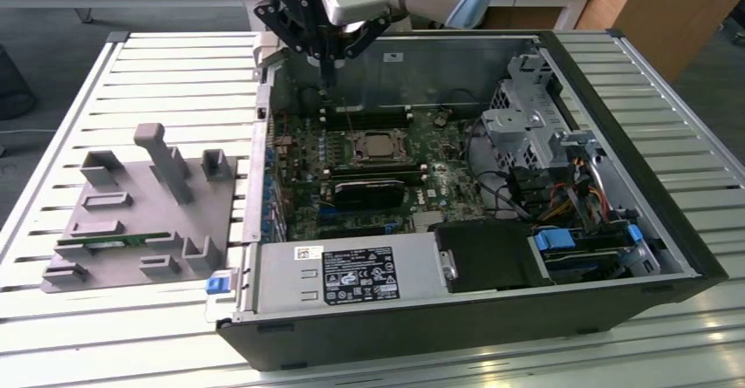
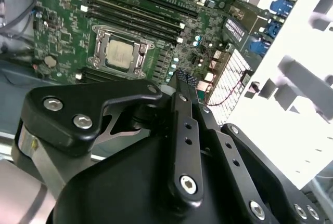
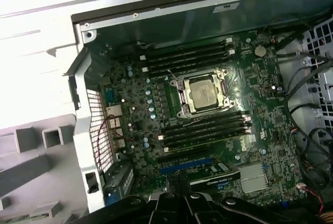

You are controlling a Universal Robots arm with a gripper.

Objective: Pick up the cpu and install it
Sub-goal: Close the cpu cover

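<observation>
The cpu [image 1: 375,146] is a small square chip with a dull silver top, lying flat in the metal-framed socket of the green motherboard [image 1: 448,174] inside the open computer case. Both wrist views show the cpu [image 2: 120,55] [image 3: 202,92] in that socket. My gripper [image 1: 327,100] hangs above the board near the case's back wall, toward the exterior view's left of the cpu and apart from it. Its black fingers meet at the gripper tip [image 2: 184,77] [image 3: 177,181], shut with nothing between them.
A grey plastic fixture [image 1: 140,222] lies on the slatted table at the exterior view's left, with a thin green memory stick [image 1: 111,241] on it. The case holds a black block [image 1: 363,193] below the socket, a power supply [image 1: 349,275], drive cages and cables [image 1: 547,187].
</observation>
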